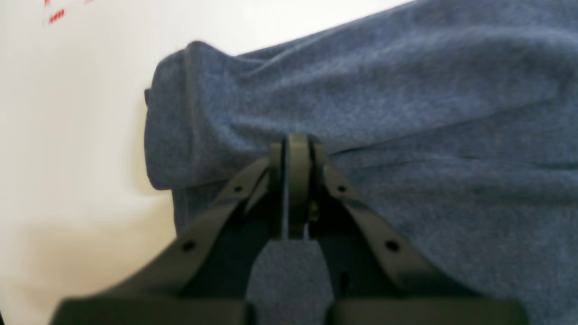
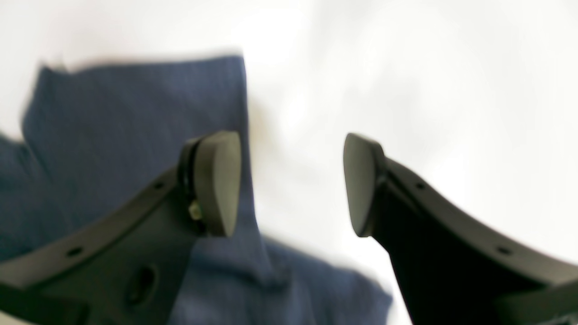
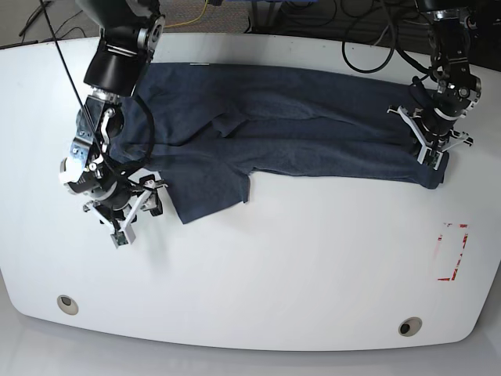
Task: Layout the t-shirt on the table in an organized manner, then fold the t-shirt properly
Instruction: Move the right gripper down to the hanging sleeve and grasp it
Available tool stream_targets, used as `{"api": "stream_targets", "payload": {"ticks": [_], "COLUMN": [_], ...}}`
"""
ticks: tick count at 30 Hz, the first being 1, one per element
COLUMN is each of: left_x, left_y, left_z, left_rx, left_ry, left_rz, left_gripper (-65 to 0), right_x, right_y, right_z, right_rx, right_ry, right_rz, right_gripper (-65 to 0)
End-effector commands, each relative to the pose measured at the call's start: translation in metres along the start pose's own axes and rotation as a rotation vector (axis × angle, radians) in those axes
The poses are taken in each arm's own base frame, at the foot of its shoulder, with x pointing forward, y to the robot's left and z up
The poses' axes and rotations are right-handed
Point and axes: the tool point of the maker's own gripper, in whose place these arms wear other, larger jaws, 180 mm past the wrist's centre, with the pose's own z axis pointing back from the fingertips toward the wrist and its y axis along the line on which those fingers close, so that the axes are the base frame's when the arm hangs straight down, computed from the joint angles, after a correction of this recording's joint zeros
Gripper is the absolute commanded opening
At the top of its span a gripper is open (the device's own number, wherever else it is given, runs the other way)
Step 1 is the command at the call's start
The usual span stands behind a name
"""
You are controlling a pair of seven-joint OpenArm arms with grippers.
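Nearest, we see two grommet holes (image 3: 67, 304) and a red tape outline (image 3: 452, 252) on the table (image 3: 297, 266), both short of the shirt (image 3: 313, 133). Beyond them the shirt lies stretched across the table's far half, one sleeve flap nearest us. Our right gripper (image 2: 289, 185) hangs spread wide and empty over that sleeve's edge. Our left gripper (image 1: 295, 149) hovers shut and empty above the shirt's opposite end.
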Motion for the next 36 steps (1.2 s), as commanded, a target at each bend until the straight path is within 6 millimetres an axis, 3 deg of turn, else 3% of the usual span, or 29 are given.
{"api": "stream_targets", "payload": {"ticks": [1,14,22,30,36], "left_x": [0.019,0.02,0.02,0.02,0.02], "left_y": [0.008,0.009,0.009,0.009,0.009], "left_z": [0.005,0.006,0.006,0.006,0.006], "left_rx": [0.02,0.024,0.024,0.024,0.024], "left_ry": [-0.055,-0.057,-0.057,-0.057,-0.057], "left_rz": [-0.017,-0.017,-0.017,-0.017,-0.017], "left_gripper": [-65.0,-65.0,-65.0,-65.0,-65.0], "right_x": [0.016,-0.009,-0.018,-0.018,-0.026], "right_y": [-0.003,0.009,0.018,0.055,0.072], "right_z": [-0.008,-0.043,-0.05,-0.055,-0.058], "right_rx": [0.024,0.117,0.163,0.27,0.308], "right_ry": [-0.042,0.003,0.007,0.005,0.025], "right_rz": [-0.021,-0.125,-0.174,-0.167,-0.151], "right_gripper": [-30.0,-30.1,-30.1,-30.2,-30.5]}}
